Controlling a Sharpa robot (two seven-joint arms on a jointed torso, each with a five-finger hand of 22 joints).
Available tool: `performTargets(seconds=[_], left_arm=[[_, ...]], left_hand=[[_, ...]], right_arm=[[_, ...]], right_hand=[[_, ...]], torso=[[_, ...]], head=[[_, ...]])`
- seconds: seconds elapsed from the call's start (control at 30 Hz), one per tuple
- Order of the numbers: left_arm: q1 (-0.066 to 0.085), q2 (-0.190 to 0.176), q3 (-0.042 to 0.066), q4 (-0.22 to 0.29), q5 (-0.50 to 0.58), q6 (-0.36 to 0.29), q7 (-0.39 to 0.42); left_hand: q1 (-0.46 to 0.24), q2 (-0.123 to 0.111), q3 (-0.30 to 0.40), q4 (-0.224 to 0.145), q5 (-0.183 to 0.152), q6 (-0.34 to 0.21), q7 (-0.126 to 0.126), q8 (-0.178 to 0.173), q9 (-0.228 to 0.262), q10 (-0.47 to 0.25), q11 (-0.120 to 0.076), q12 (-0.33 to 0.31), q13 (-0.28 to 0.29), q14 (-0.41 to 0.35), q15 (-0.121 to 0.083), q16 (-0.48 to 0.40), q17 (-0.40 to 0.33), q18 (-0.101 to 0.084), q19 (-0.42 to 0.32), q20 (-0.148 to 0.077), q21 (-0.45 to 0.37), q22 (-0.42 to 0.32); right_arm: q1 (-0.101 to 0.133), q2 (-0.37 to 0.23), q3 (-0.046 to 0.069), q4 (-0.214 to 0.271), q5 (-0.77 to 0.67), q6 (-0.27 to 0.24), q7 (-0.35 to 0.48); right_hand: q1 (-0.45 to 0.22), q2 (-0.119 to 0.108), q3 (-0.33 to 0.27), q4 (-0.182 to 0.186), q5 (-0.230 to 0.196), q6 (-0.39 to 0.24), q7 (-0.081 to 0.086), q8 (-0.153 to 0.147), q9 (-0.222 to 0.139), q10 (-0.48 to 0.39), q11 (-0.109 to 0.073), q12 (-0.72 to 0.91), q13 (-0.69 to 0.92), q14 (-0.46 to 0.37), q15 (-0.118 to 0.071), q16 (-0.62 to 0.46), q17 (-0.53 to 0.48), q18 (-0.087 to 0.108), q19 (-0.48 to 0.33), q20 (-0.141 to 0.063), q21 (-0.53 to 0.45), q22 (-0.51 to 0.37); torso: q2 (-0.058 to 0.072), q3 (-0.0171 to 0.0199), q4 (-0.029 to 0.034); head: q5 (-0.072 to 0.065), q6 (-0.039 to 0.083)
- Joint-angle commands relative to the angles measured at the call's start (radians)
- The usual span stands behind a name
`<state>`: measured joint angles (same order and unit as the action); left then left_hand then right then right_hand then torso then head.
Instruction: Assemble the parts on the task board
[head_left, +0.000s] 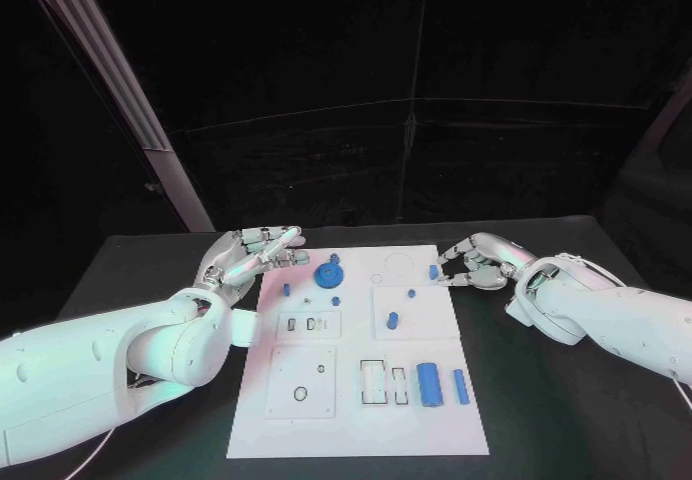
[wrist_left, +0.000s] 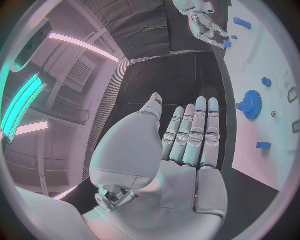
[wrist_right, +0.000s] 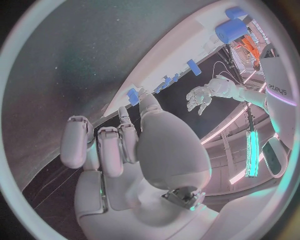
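The white task board (head_left: 433, 345) lies in the middle of the black table. On its far part sit a blue gear (head_left: 330, 275) and several small blue parts, one of them (head_left: 392, 320) near the centre. Two blue cylinders (head_left: 430, 381) lie near its front right. My right hand (head_left: 476, 265) is at the board's far right edge and has its fingertips just beside a small blue part (head_left: 433, 271), not yet holding it; the right wrist view shows this part (wrist_right: 132, 96) at the fingertips. My left hand (head_left: 253, 250) hovers over the board's far left corner, fingers apart, palm (wrist_left: 187, 145) bare, with the gear (wrist_left: 250, 104) beside it.
Recessed slots and outlines mark the board's front half, among them a rectangular slot (head_left: 372, 382). Black table surface (head_left: 577, 420) surrounds the board on both sides. A dark curtain stands behind the table's far edge.
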<state>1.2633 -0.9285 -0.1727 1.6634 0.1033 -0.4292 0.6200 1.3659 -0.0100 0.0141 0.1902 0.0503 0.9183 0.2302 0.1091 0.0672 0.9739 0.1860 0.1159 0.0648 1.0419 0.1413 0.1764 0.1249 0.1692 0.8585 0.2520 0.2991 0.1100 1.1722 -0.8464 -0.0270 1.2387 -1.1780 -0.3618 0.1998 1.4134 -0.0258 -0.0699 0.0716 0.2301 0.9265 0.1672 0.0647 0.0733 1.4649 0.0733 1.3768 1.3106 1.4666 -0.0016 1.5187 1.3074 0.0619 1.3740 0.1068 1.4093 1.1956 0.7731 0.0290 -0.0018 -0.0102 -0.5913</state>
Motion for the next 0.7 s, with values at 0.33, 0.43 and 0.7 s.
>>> performTargets(seconds=[0.33, 0.43, 0.7], left_arm=[[0.001, 0.002, 0.0, -0.005, -0.006, 0.016, 0.003], [0.001, 0.002, 0.0, -0.005, -0.006, 0.016, 0.002], [0.001, 0.002, 0.0, -0.005, -0.006, 0.018, -0.001]], left_hand=[[0.002, 0.005, 0.0, -0.007, 0.0, 0.006, 0.0, -0.005, -0.001, -0.004, -0.002, -0.006, -0.001, 0.009, -0.001, -0.004, 0.001, 0.015, 0.005, 0.0, -0.005, -0.002], [0.002, 0.005, 0.0, -0.007, 0.0, 0.006, 0.0, -0.005, -0.001, -0.004, -0.002, -0.006, -0.001, 0.009, -0.001, -0.004, 0.001, 0.015, 0.005, 0.0, -0.005, -0.002], [0.004, 0.005, 0.0, -0.009, 0.0, 0.006, 0.0, -0.006, -0.001, -0.003, -0.002, -0.006, -0.001, 0.009, -0.001, -0.005, 0.001, 0.015, 0.005, 0.0, -0.005, -0.002]], right_arm=[[-0.002, 0.027, 0.0, -0.024, 0.004, -0.015, 0.006], [-0.003, 0.031, 0.0, -0.025, 0.005, -0.011, 0.008], [-0.003, 0.04, 0.001, -0.027, 0.005, 0.003, 0.013]], right_hand=[[-0.012, 0.008, -0.002, 0.002, 0.0, -0.012, 0.0, 0.0, -0.001, -0.001, 0.004, 0.003, 0.123, 0.079, 0.003, 0.002, 0.156, 0.012, 0.003, 0.001, 0.002, 0.009], [-0.013, 0.013, -0.001, 0.002, 0.0, -0.006, -0.001, 0.004, 0.0, 0.002, 0.004, 0.007, 0.126, 0.081, 0.003, 0.004, 0.16, 0.011, 0.006, 0.001, 0.004, 0.013], [0.001, 0.032, 0.012, -0.013, -0.024, 0.026, -0.008, 0.014, 0.007, 0.012, -0.002, 0.025, 0.138, 0.084, -0.001, 0.01, 0.174, 0.008, 0.017, -0.002, 0.012, 0.031]], torso=[[0.0, 0.0003, 0.0003], [0.0, 0.0001, 0.0], [0.0, -0.0002, -0.0006]], head=[[0.004, -0.003], [0.005, -0.003], [0.006, -0.003]])
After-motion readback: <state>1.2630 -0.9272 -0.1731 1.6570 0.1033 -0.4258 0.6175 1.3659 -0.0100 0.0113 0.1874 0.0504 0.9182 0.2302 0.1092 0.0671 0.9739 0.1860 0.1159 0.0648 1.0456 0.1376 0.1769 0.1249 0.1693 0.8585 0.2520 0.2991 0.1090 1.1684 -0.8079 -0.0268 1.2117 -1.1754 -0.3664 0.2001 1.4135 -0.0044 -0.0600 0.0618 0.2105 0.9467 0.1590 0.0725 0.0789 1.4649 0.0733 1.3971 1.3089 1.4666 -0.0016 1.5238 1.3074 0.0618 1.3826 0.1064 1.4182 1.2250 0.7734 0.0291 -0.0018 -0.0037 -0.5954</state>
